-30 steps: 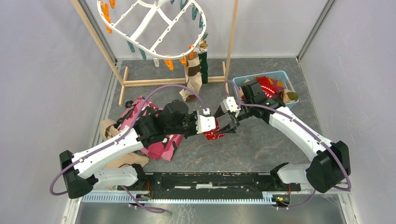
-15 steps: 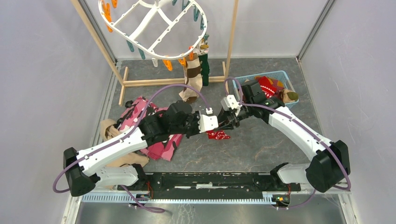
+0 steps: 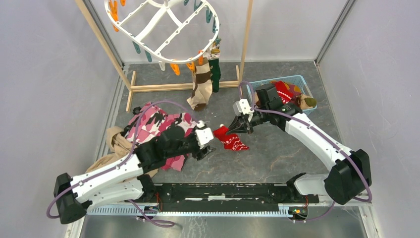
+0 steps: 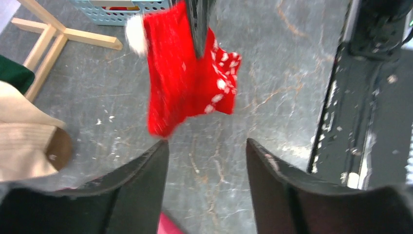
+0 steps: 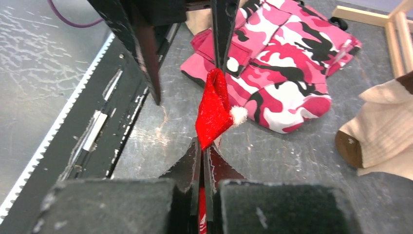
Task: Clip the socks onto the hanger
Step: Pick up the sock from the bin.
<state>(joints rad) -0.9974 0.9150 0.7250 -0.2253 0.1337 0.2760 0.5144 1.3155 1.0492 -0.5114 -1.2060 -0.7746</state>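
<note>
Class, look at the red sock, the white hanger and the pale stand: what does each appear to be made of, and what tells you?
Red sock: soft knit fabric, matte, folding limply, with a fluffy white pompom. Hanger: probably moulded plastic, smooth white with rows of holes. Stand: pale unfinished-looking wood, square-cut bars.
</note>
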